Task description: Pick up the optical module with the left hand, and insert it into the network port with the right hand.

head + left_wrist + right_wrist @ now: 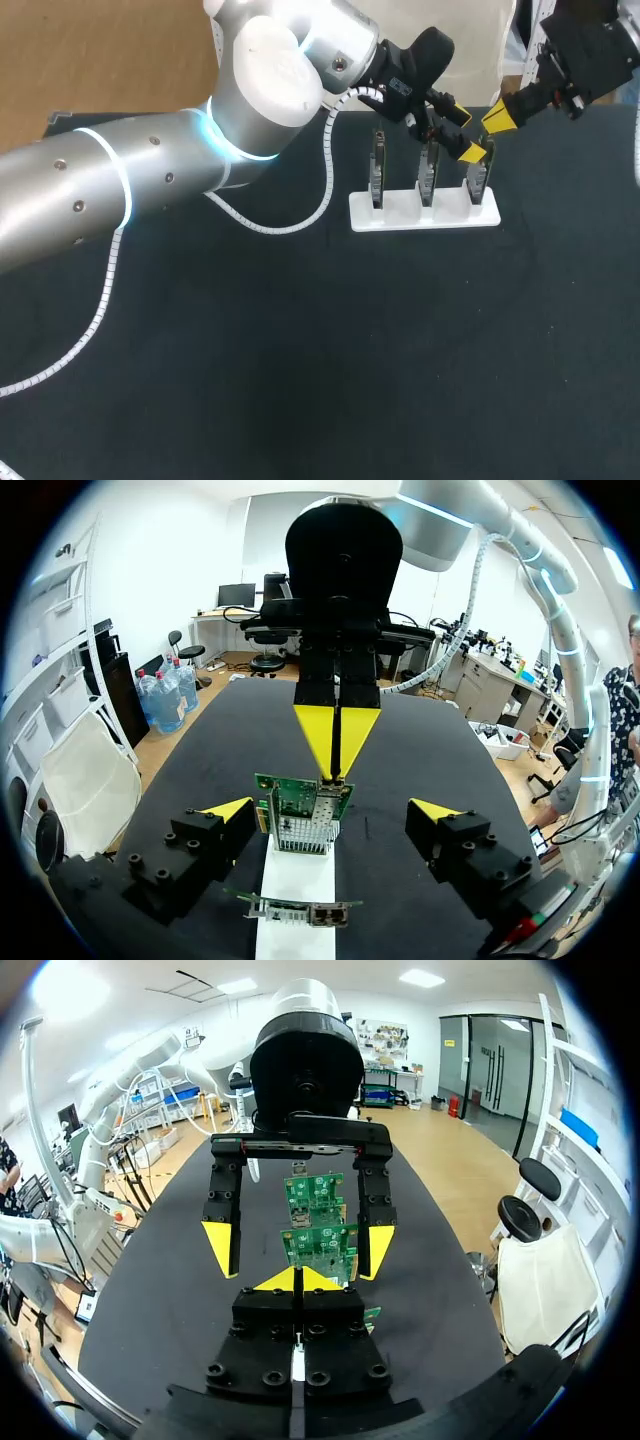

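Three green network cards stand upright in a white holder (425, 212). My left gripper (465, 130) is open around the top of the rightmost card (481, 178), its fingers apart from it on both sides. In the left wrist view that card (300, 820), with its metal port cage, sits between the open yellow tips of my left gripper (330, 815). My right gripper (498, 118) is shut, its tips (335, 750) close above the far side of the card's top edge. I cannot make out a separate optical module in any view.
The other two cards (377, 165) (428, 170) stand left of the gripped-around one in the same holder. My left arm's white cable (300, 215) loops over the black table (400, 350) beside the holder.
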{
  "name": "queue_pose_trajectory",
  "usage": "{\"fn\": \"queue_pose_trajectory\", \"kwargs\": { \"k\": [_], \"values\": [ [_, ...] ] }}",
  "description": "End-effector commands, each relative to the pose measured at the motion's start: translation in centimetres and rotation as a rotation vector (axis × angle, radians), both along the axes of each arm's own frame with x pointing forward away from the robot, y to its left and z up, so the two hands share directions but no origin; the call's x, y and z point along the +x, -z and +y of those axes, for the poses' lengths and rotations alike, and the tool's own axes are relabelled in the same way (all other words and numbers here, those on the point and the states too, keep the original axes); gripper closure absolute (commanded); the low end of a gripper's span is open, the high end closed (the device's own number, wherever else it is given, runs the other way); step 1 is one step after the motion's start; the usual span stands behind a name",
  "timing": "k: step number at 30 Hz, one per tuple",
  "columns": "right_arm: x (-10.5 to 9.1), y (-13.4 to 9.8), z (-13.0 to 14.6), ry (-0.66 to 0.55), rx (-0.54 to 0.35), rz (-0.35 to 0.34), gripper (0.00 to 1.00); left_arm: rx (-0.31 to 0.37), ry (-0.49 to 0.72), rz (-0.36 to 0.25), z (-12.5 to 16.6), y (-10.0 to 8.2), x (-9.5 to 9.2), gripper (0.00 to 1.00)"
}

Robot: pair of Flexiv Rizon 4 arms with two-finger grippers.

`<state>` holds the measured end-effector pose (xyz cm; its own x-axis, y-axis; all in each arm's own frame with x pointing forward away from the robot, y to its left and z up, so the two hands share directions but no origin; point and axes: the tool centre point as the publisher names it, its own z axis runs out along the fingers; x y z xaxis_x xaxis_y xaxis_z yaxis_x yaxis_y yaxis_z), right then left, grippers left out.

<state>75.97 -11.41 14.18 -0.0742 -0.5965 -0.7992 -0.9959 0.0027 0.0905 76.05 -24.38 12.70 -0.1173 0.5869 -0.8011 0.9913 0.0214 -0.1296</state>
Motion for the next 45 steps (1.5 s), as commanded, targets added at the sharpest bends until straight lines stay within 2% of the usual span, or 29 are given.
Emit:
{"fn": "queue_pose_trajectory", "kwargs": {
  "k": [1, 11, 29, 33, 41, 45],
  "values": [
    [0.2, 0.9, 0.1, -0.005, 0.005, 0.007, 1.00, 0.006, 0.002, 0.004, -0.1, -0.1, 0.2, 0.00],
    [0.2, 0.9, 0.1, -0.001, 0.014, 0.010, 1.00, 0.006, 0.002, 0.004, -0.1, -0.1, 0.2, 0.00],
    [0.7, -2.2, 0.4, 0.017, 0.063, -0.080, 1.00, 0.006, 0.002, 0.004, -0.1, -0.1, 0.2, 0.00],
    [0.9, -2.9, 0.2, 0.032, 0.068, -0.107, 1.00, 0.009, -0.001, -0.015, -0.1, -0.8, 0.4, 0.00],
    [1.1, -4.8, -0.2, 0.056, 0.099, -0.168, 1.00, 0.023, -0.018, -0.127, 0.4, -4.0, 1.1, 0.00],
    [1.2, -5.2, -0.3, 0.061, 0.096, -0.188, 1.00, 0.027, -0.023, -0.162, 0.6, -5.3, 1.4, 0.00]
  ]
}}
